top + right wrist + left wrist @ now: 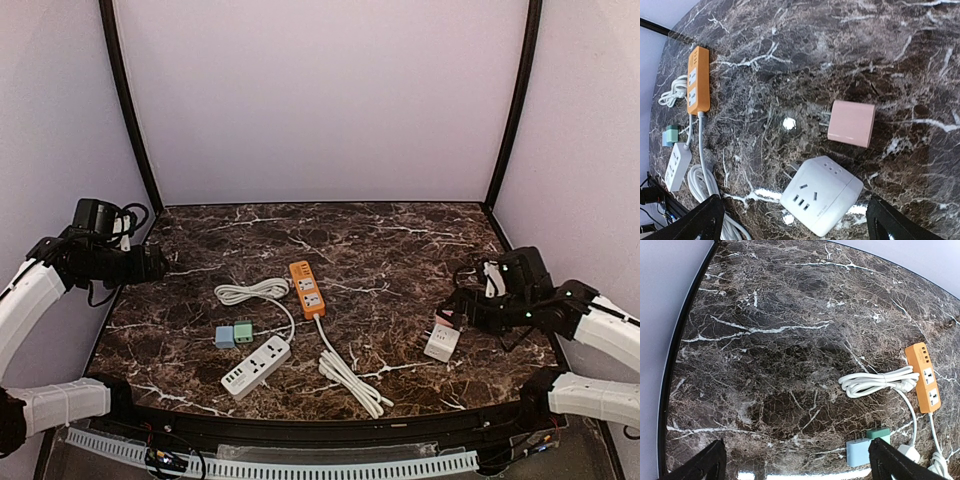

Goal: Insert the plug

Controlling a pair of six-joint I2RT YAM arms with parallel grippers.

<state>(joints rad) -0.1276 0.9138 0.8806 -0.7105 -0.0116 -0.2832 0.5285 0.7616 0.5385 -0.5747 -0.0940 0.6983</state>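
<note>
An orange power strip (307, 289) lies mid-table with a white cord; it also shows in the left wrist view (924, 377) and the right wrist view (698, 80). A white power strip (256, 366) lies in front of it. A blue plug (224, 337) and a green plug (243, 330) sit side by side. A pink plug (851, 123) and a white cube socket adapter (822, 194) lie at the right. My left gripper (797, 467) is open and empty above the left table edge. My right gripper (795, 222) is open and empty above the cube adapter (441, 342).
A coiled white cord (250, 291) lies left of the orange strip, and another bundled cord (350, 378) lies near the front edge. Purple walls and black frame posts (130, 110) enclose the marble table (390, 250).
</note>
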